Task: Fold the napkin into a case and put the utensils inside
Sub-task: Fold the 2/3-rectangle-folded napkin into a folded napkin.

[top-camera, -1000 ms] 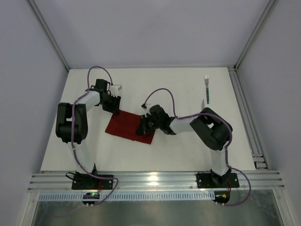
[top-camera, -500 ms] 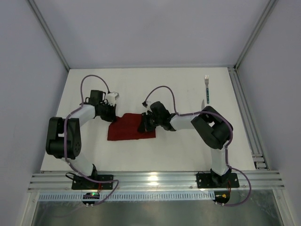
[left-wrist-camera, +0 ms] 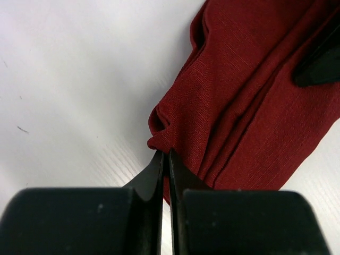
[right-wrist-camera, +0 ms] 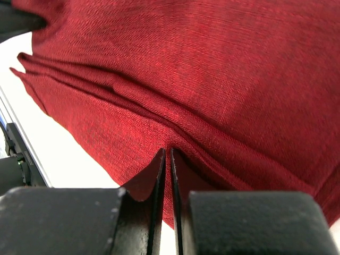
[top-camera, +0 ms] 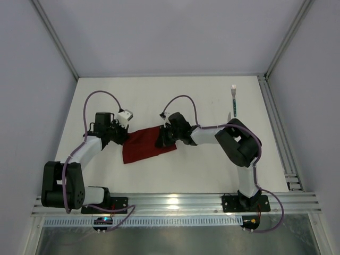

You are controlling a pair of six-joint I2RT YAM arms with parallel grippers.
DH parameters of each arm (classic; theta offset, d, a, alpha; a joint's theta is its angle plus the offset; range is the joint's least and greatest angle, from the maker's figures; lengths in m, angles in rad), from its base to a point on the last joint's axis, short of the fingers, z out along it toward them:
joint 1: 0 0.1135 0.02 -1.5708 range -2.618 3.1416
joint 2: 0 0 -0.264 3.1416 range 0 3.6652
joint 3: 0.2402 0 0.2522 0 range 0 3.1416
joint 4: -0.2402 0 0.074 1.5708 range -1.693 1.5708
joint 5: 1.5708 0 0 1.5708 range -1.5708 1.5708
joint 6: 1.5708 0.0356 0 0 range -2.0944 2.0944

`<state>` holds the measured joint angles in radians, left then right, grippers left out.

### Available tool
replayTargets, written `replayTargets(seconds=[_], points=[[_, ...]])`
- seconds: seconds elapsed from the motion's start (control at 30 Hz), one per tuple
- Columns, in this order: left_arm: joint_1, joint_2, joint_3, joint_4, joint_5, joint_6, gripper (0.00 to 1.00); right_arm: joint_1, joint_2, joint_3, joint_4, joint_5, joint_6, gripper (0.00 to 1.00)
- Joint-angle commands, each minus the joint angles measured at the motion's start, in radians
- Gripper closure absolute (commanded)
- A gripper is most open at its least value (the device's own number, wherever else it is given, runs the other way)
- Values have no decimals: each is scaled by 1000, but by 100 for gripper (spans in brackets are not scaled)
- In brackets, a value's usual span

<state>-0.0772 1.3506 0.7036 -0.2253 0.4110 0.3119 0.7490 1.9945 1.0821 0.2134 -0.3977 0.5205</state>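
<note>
1 overhead view looks down; 2 close wrist views share the napkin (top-camera: 142, 144).

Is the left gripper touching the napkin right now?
Touching. The left wrist view shows the left gripper shut on a bunched edge of the napkin.

No legible text or markings

Napkin (top-camera: 142, 146) centre, fork (top-camera: 233, 99) back right (knife (top-camera: 228, 114) seemingly just beside)
</note>
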Motion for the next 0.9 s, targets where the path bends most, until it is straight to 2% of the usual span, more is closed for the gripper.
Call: replayTargets(seconds=[0.0, 0.27, 0.47, 0.63, 0.87], points=[[2, -74, -18, 30, -11, 47, 98, -10, 30, 22, -37, 60, -16, 89], [2, -203, -52, -2, 34, 78, 96, -10, 27, 29, -40, 74, -8, 89], [2, -203, -62, -77, 126, 145, 94, -5, 27, 41, -39, 71, -1, 89], [-1, -192, -52, -181, 228, 287, 92, 7, 36, 61, -36, 80, 10, 89], [-44, -197, -67, -299, 255, 449, 92, 13, 49, 35, 30, 89, 62, 89]])
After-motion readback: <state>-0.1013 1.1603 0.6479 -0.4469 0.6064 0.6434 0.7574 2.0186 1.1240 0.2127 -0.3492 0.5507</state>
